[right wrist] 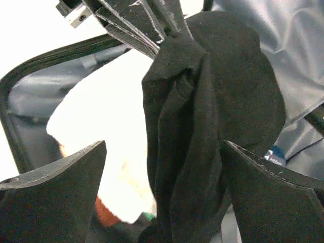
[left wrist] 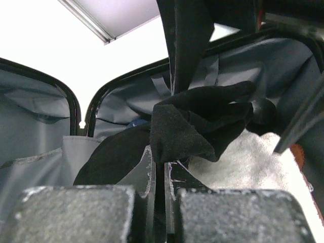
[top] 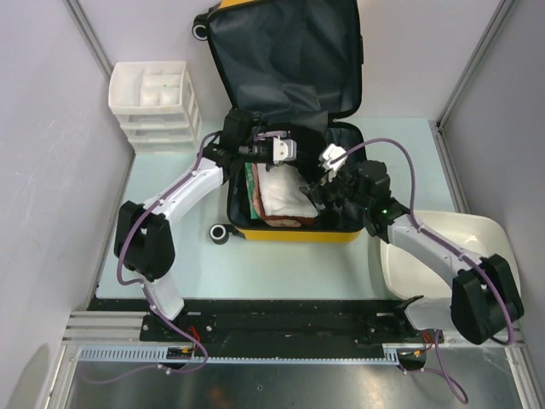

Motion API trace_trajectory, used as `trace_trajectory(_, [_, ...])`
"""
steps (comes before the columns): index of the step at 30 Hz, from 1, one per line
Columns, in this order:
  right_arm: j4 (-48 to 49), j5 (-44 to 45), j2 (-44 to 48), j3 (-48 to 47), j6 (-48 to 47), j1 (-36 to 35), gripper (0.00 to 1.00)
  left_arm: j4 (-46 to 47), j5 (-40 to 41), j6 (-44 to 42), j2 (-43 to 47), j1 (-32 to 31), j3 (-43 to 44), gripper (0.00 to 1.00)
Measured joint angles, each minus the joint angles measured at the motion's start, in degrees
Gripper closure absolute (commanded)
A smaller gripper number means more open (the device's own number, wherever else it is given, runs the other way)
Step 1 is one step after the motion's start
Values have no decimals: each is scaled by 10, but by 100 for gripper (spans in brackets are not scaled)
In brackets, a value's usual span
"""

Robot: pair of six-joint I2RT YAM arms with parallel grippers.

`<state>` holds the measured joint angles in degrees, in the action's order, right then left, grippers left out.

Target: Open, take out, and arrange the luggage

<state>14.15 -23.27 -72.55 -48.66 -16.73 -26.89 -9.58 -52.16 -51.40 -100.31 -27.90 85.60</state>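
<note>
Your left gripper point(left wrist: 163, 172) clamps limp, likely light black cloth point(left wrist: 202, 121) above the luggage point(top: 289, 233); your right gripper point(right wrist: 163, 147) gapes empty, the fold hanging between its fingers. Pinch there.

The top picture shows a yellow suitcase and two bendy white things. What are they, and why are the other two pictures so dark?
Those are two robot arms, seen by a camera above. The dark pictures come from small cameras on each wrist, close up. On the table lies the open yellow suitcase with a white towel inside; nearby are a white drawer unit and a white tub. The left gripper is pinched shut on a black cloth. The right gripper is open, a finger on each side of that cloth.
</note>
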Motion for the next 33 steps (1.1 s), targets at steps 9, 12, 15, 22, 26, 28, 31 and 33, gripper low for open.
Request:
trace_trajectory(9, [186,122,-115,19,-76,-35,13,0,-9,47,-19,7,31,100])
trace_trajectory(12, [215,136,-135,20,-105,-25,51,0,-10,52,-20,7,32,100])
trace_trajectory(15, [228,131,-135,21,-128,-13,100,-2,-10,65,-24,7,45,79])
trace_trajectory(22, [136,127,-84,-13,-125,0,100,0,6,145,-35,12,100,21])
trace_trajectory(26, [-5,118,-40,-105,-102,22,100,6,30,228,-33,34,130,12])
trace_trajectory(28, [-78,109,-20,-156,-89,32,100,7,40,266,-28,51,135,12])
trace_trajectory(31, [-210,99,10,-242,-69,43,100,7,61,313,-15,81,135,12])
trace_trajectory(33, [-285,87,29,-280,-59,44,100,10,73,326,-1,96,125,12])
